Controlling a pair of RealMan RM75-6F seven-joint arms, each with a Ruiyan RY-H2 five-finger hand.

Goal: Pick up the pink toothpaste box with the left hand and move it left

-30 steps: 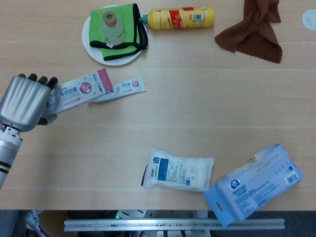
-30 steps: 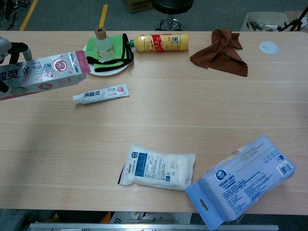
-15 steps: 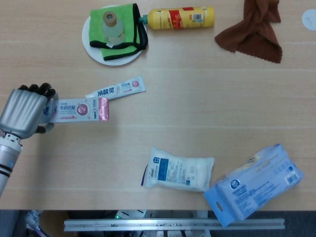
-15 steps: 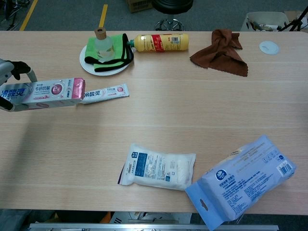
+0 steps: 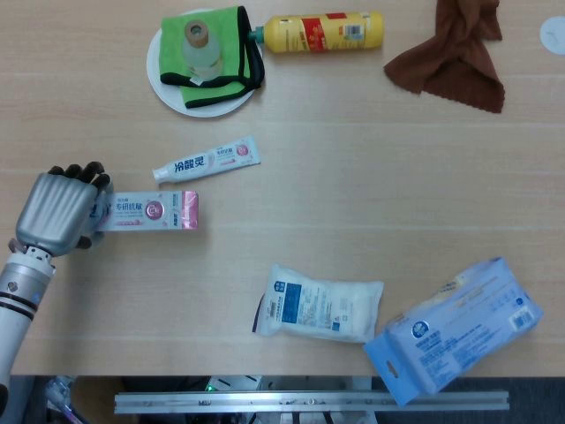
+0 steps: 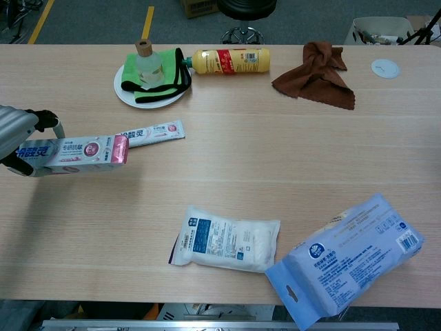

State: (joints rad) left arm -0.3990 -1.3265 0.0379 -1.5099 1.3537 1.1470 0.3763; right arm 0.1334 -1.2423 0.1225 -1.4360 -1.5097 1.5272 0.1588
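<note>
Left hand (image 5: 57, 212) grips the pink toothpaste box's (image 5: 150, 212) left end.

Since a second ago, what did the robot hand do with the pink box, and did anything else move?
The left robot hand kept its grip on the pink toothpaste box and carried it toward the near edge of the table, clear of the toothpaste tube it had overlapped. The box also turned from slanted to level. The tube, plate, yellow bottle, brown cloth and both packets stayed put.
</note>
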